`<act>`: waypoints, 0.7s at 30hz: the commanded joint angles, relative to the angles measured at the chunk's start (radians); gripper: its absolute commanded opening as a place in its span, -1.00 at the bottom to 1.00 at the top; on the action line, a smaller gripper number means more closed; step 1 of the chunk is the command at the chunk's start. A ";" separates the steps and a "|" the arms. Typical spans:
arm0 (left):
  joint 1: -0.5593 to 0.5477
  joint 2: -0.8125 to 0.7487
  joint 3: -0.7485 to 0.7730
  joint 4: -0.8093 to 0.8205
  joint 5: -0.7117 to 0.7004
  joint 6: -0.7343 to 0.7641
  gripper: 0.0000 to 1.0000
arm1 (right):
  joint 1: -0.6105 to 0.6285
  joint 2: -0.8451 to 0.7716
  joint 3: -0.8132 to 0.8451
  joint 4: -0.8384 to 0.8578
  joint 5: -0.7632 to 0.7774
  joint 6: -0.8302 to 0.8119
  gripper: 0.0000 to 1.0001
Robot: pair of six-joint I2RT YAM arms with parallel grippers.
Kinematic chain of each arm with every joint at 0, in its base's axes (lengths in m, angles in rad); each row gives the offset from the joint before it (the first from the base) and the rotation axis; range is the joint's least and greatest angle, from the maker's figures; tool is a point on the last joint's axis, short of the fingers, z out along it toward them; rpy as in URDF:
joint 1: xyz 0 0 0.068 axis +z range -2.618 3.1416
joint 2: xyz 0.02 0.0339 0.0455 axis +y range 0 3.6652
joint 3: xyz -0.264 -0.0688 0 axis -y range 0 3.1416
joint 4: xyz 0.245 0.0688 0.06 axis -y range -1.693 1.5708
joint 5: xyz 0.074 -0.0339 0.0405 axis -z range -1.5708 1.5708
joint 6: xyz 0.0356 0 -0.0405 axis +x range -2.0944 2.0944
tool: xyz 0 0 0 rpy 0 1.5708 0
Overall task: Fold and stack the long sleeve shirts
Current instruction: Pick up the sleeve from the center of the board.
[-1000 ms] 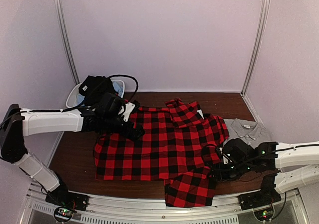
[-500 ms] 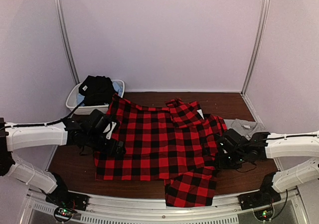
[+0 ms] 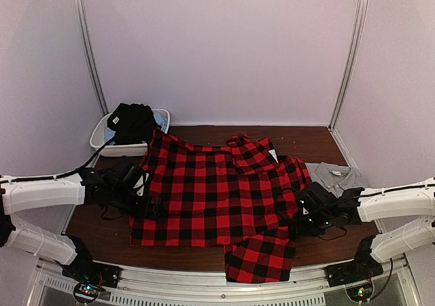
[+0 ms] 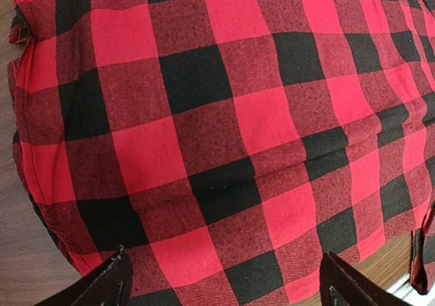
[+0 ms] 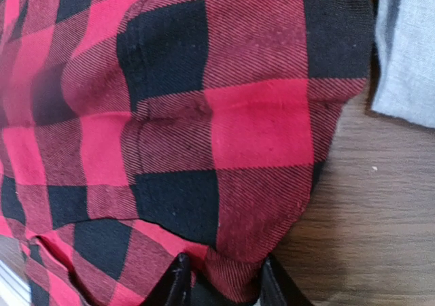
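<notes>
Red-and-black check flannel shirt (image 3: 211,197), spread on the desk (image 3: 319,143), has the right claw closing on its side edge. The left claw (image 4: 228,285) gapes empty over the opposite side. A plain grey shirt (image 3: 338,177) lies just beyond the right claw. Folding looks begun; next, carry that edge inward.

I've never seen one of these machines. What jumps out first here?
The big red-and-black check shirt spread across the middle of the dark table grabs the eye. A robot arm reaches in from each side, the left tool open wide over its left edge, the right tool at its right edge. A grey shirt peeks out at the right, and a white tub sits far left.
</notes>
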 commanded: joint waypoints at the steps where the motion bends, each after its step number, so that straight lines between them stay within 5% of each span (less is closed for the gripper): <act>1: 0.007 -0.035 -0.022 0.011 0.018 -0.050 0.95 | -0.004 -0.006 -0.057 0.102 -0.068 0.037 -0.38; 7: 0.005 -0.082 -0.061 0.014 0.112 -0.092 0.95 | -0.004 -0.031 -0.011 0.080 -0.025 0.030 -0.97; 13: -0.041 -0.085 -0.038 0.003 0.204 -0.043 0.87 | -0.020 -0.028 0.074 -0.005 0.011 -0.021 -1.00; 21: -0.170 0.056 0.151 -0.073 0.160 0.186 0.79 | -0.110 -0.011 0.160 -0.061 -0.007 -0.122 -1.00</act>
